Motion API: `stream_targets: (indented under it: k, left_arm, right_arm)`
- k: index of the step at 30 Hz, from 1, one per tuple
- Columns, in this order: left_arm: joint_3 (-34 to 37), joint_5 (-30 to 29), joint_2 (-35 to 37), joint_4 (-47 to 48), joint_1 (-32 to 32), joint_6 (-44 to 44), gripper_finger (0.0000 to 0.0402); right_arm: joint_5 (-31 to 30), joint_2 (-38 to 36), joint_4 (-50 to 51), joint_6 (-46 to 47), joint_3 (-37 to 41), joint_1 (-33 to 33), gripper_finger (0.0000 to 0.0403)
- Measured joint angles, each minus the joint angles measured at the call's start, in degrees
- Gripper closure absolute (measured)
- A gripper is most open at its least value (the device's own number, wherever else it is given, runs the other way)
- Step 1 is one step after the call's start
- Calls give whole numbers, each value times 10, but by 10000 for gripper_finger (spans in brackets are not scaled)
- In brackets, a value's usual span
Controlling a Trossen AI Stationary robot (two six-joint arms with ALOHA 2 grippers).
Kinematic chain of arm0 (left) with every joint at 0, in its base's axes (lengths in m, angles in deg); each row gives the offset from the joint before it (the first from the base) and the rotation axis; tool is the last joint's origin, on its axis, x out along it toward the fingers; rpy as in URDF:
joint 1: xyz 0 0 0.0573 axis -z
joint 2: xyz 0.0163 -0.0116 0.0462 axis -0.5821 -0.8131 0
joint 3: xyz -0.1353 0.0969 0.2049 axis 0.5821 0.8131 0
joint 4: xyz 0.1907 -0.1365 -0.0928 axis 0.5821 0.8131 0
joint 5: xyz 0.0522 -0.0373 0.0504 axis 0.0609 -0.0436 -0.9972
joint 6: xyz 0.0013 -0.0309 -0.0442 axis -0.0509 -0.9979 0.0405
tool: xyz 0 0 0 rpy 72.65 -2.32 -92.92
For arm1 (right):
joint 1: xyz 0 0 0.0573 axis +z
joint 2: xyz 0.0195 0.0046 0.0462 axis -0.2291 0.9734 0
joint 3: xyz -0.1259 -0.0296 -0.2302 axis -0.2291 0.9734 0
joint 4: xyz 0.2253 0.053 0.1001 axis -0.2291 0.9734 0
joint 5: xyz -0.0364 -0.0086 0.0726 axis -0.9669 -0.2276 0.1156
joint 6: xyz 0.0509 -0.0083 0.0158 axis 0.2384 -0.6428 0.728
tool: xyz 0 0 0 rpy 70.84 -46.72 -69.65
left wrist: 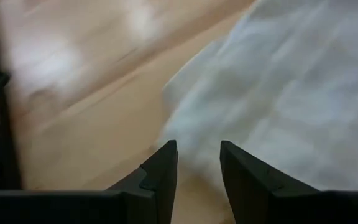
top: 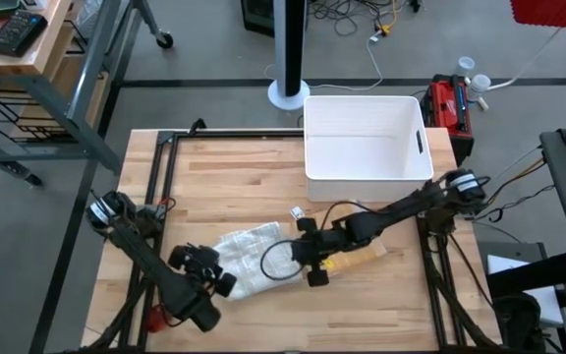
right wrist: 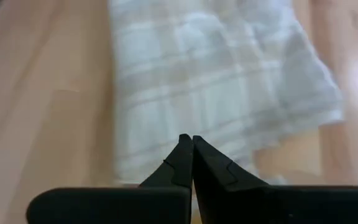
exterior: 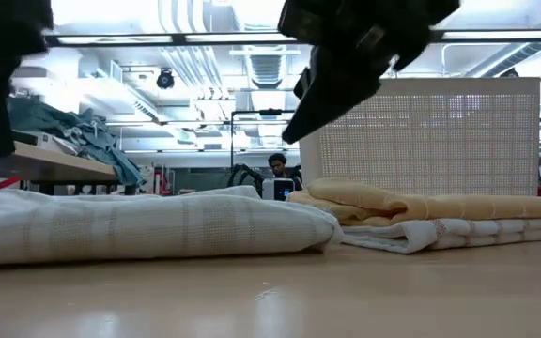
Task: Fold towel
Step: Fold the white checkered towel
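A white checked towel (top: 252,258) lies folded and flat on the wooden table (top: 224,177); in the low view the towel (exterior: 139,225) is a thick, low bundle. My left gripper (left wrist: 197,149) hovers open over the towel's near-left edge, with nothing between its fingers. My right gripper (right wrist: 191,142) is shut and hangs above the towel's right part. In the high view my left gripper (top: 211,272) and my right gripper (top: 310,264) stand at opposite ends of the towel. The low view shows my right gripper (exterior: 341,66) well above the table.
A folded yellow towel (top: 360,258) lies under my right arm, right of the white one; the low view shows it (exterior: 421,202) stacked on another folded white cloth (exterior: 440,233). A white bin (top: 367,138) stands at the far right. Black frame rails (top: 155,187) run along the table's sides.
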Motion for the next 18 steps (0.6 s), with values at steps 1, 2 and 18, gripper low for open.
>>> stream_targets:
  k: [1, 2, 18]
  left_arm:
    - [9, 20, 0, 0, 1, 0, 288]
    - [20, 31, -1, -1, 1, 0, 288]
    - [225, -57, 214, -214, 0, 111, 288]
  right_arm:
    - [0, 1, 2, 0, 0, -6, 403]
    - [0, 2, 0, -1, 0, -13, 403]
    - [121, 3, 14, -119, -58, -134, 403]
